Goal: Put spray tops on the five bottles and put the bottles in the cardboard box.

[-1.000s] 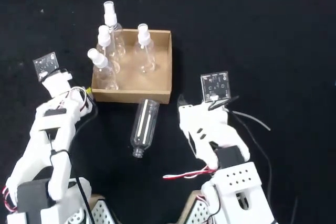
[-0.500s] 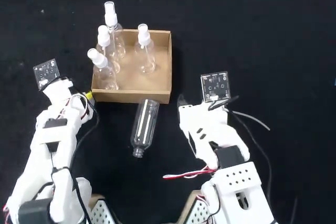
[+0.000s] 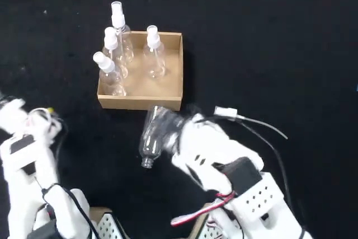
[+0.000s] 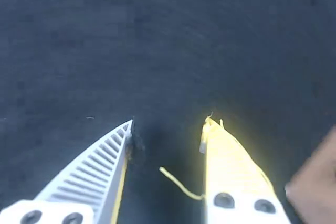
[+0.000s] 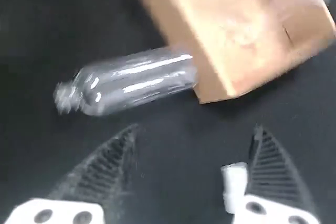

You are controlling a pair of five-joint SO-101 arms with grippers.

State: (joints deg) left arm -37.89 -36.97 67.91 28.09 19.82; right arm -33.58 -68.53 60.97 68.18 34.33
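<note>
Black table (image 3: 291, 54) lies open to the right; cardboard box (image 3: 168, 85) holds four capped bottles (image 3: 152, 54), uncapped bottle (image 3: 151, 138) lying at its near wall. Left gripper (image 4: 168, 124) gapes over bare cloth. Right gripper (image 5: 195, 128) spreads wide near the uncapped bottle, whose base meets the box corner.

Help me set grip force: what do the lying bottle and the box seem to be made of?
Lying bottle: probably thin clear plastic with a glossy finish; the black table shows through it and bright streaks run along its side. Box: cardboard, matte tan, with flat walls and no shine.
</note>
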